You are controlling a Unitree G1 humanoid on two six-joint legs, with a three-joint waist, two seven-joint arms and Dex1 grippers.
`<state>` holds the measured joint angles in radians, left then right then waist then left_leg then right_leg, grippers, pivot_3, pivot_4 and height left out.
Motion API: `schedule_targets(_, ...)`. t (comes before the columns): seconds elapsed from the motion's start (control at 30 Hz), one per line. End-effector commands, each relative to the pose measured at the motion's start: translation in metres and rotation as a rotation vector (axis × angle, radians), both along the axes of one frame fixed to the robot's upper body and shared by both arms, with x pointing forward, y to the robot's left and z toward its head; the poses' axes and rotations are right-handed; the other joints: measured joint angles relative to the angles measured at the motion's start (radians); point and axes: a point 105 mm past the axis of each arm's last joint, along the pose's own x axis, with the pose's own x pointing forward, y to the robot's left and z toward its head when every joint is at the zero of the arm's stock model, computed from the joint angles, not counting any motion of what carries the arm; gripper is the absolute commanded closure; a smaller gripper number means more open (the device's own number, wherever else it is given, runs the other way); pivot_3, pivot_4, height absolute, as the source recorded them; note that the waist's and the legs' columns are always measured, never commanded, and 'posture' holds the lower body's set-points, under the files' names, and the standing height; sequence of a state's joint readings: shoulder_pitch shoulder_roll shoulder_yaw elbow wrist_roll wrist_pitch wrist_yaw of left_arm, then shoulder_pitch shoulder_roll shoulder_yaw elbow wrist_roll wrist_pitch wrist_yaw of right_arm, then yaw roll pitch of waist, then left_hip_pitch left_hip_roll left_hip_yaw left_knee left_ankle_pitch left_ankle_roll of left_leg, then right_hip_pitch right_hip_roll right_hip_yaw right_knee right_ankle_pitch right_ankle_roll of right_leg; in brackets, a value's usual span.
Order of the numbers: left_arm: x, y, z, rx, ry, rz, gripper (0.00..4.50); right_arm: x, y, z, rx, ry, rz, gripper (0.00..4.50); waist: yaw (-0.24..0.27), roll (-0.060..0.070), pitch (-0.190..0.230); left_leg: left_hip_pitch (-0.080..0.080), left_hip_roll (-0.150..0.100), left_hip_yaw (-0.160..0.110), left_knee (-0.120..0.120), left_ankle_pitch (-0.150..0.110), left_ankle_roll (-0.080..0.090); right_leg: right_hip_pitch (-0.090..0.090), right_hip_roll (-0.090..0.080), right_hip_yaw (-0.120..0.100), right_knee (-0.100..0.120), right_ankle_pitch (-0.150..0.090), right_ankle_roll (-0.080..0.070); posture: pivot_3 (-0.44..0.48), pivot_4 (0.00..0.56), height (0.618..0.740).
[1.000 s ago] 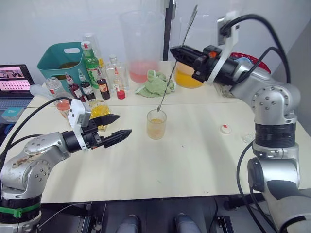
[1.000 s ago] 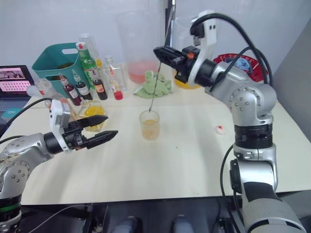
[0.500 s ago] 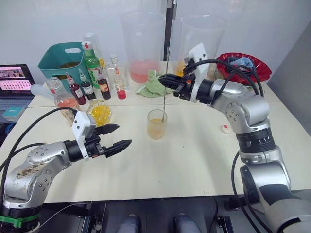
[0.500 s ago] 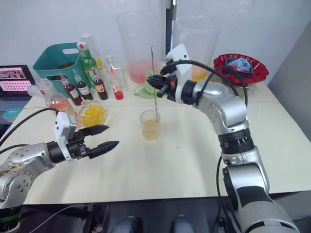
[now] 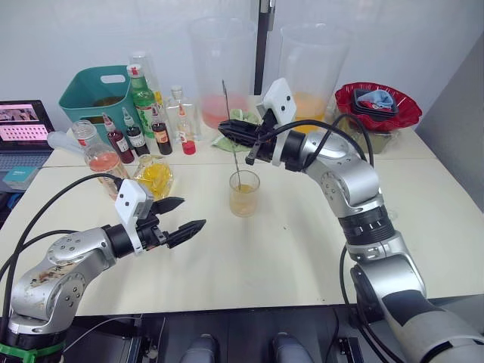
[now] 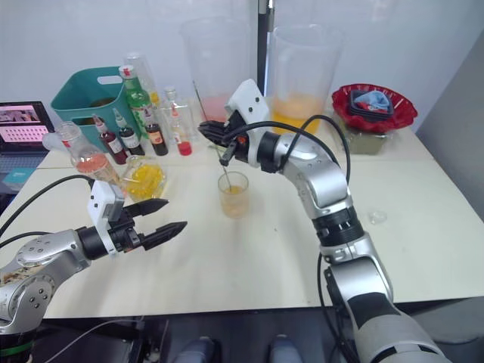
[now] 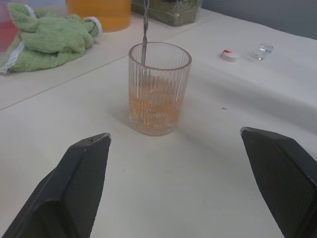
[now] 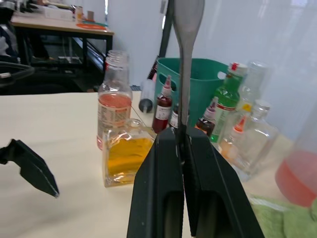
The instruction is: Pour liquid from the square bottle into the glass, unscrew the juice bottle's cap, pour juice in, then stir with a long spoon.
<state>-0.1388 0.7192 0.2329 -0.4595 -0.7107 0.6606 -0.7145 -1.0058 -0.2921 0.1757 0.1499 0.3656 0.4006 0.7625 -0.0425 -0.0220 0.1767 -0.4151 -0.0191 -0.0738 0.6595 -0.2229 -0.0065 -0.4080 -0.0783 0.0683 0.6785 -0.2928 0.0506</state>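
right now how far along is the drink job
Pours look done: the glass holds orange liquid, the juice bottle stands uncapped and the cap lies on the table. In hand: the right gripper holds the long spoon in the glass. Stirring is left.

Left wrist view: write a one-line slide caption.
Thin silver long spoon dips into ribbed clear glass of orange liquid, framed by open left pincer.

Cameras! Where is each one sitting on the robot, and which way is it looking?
Left eye view: on the head, looking down at the table; both arms show, with the glass between.
Right eye view: beside it, same scene.
Left wrist view: on the left arm, facing the glass past open black fingers.
Right wrist view: on the right arm, facing the square bottle; its fingers pinch the long spoon.
Both wrist views share the table.
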Motion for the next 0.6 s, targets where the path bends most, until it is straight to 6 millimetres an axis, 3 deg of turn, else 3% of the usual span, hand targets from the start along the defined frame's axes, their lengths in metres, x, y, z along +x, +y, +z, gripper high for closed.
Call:
schedule_targets(0.03,-0.003,-0.008,0.008,0.008,-0.042,-0.026,0.06,-0.011,-0.001,0.013,0.044,-0.01,0.046,4.5,0.0,0.0,0.0,0.0,0.0,0.0,0.0,0.0,0.0,0.0,0.0,0.0,0.0,0.0,0.0,0.0,0.15,0.74)
schedule_targets(0.23,-0.002,-0.01,0.007,0.01,-0.038,-0.036,0.06,-0.018,-0.008,0.005,-0.07,-0.026,0.057,4.5,0.0,0.0,0.0,0.0,0.0,0.0,0.0,0.0,0.0,0.0,0.0,0.0,0.0,0.0,0.0,0.0,0.15,0.74)
schedule_targets(0.4,0.004,-0.009,0.012,-0.009,-0.048,-0.038,0.06,-0.022,-0.024,0.011,-0.117,-0.002,0.046,4.5,0.004,0.0,0.0,0.0,0.0,0.0,0.0,0.0,0.0,0.0,0.0,0.0,0.0,0.0,0.0,0.0,0.15,0.74)
schedule_targets(0.6,0.005,-0.013,0.012,-0.012,-0.046,-0.052,0.06,-0.016,-0.035,0.012,-0.168,-0.01,-0.003,4.5,0.002,0.0,0.0,0.0,0.0,0.0,0.0,0.0,0.0,0.0,0.0,0.0,0.0,0.0,0.0,0.0,0.15,0.74)
